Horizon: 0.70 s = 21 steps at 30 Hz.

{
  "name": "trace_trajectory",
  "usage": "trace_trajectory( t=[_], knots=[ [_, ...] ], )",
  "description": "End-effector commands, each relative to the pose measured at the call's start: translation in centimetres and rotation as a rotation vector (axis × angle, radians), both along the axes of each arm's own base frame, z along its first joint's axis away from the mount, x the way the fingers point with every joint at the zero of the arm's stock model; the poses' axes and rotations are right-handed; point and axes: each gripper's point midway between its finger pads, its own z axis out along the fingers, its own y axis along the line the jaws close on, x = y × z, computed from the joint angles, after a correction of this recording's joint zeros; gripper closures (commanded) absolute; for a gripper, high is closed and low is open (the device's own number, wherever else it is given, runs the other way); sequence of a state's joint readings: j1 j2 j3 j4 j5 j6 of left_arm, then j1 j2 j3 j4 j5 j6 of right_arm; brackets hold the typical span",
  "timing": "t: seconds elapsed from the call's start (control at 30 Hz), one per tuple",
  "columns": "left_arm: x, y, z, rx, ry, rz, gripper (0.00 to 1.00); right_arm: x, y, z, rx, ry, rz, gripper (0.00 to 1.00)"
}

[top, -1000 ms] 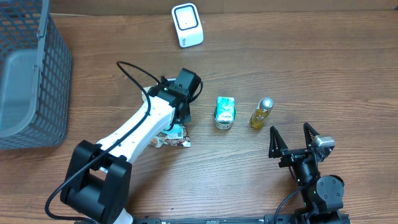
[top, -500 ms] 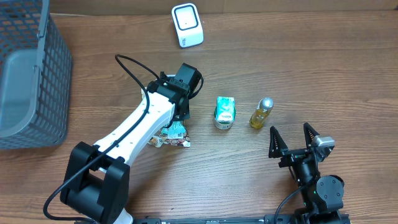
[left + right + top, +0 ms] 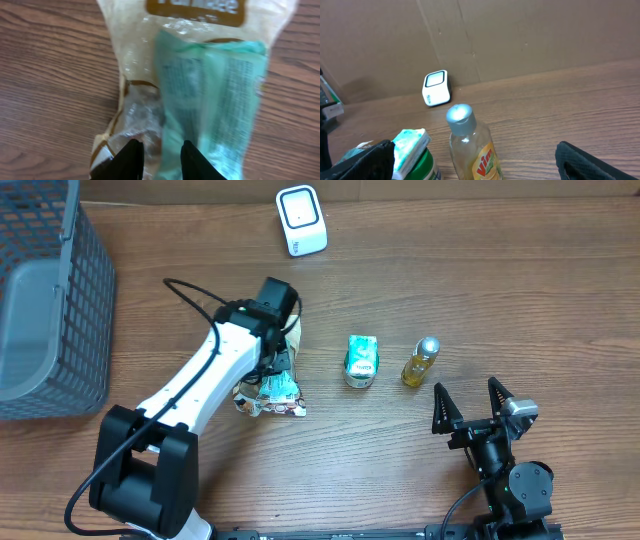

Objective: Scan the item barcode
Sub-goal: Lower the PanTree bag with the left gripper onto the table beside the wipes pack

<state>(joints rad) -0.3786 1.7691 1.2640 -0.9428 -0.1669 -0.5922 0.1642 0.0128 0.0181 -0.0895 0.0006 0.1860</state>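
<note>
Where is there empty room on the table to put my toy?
The table is bare right of the white scanner, behind the yellow bottle. Also in front, between the snack bag and right gripper. Crowded: bag, green can, bottle row.

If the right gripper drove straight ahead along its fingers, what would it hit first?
Most likely the yellow bottle: the wrist view shows it just ahead, between the fingers of the open right gripper. Overhead it sits nearer the left finger, so contact might be glancing.

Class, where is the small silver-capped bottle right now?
In the overhead view the bottle stands right of centre, beside the green tub on its left, just ahead of the right gripper.
</note>
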Motion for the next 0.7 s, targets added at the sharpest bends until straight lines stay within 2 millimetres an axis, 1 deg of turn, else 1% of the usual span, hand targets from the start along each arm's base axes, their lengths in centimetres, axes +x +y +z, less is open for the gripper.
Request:
trace_trajectory(
  t=[0.0, 0.07, 0.13, 0.2, 0.3, 0.4, 0.5, 0.57, 0.67],
  knots=[
    [-0.7, -0.3, -0.8, -0.061, 0.025, -0.009, 0.75, 0.0, -0.1, -0.1, 0.002, -0.005, -0.006, 0.0],
    [-0.9, -0.6, -1.5, -0.096, 0.035, -0.033, 0.75, 0.0, -0.1, -0.1, 0.002, -0.005, -0.006, 0.0],
    [-1.2, -0.4, -2.0, -0.093, 0.043, -0.036, 0.75, 0.0, -0.1, -0.1, 0.002, -0.005, -0.006, 0.0],
    [-1.5, 0.1, -2.3, -0.071, 0.049, -0.031, 0.75, 0.0, -0.1, -0.1, 0.002, -0.005, -0.006, 0.0],
    [-1.5, 1.1, -2.2, -0.022, 0.045, -0.024, 0.79, 0.0, -0.1, -0.1, 0.002, -0.005, -0.006, 0.0],
    [-1.1, 1.9, -1.4, 0.01, 0.043, -0.015, 0.78, 0.0, -0.1, -0.1, 0.002, -0.005, -0.006, 0.0],
    [-0.6, 2.2, 0.4, 0.006, 0.043, 0.0, 0.78, 0.0, -0.1, -0.1, 0.002, -0.006, -0.006, 0.0],
    [-0.2, 1.7, 1.5, -0.024, 0.042, -0.001, 0.77, 0.0, -0.1, -0.1, 0.002, -0.005, -0.006, 0.0],
    [0.1, -0.2, 2.0, -0.123, 0.045, -0.05, 0.73, 0.0, -0.1, -0.1, 0.001, -0.005, -0.006, 0.0]
  ],
)
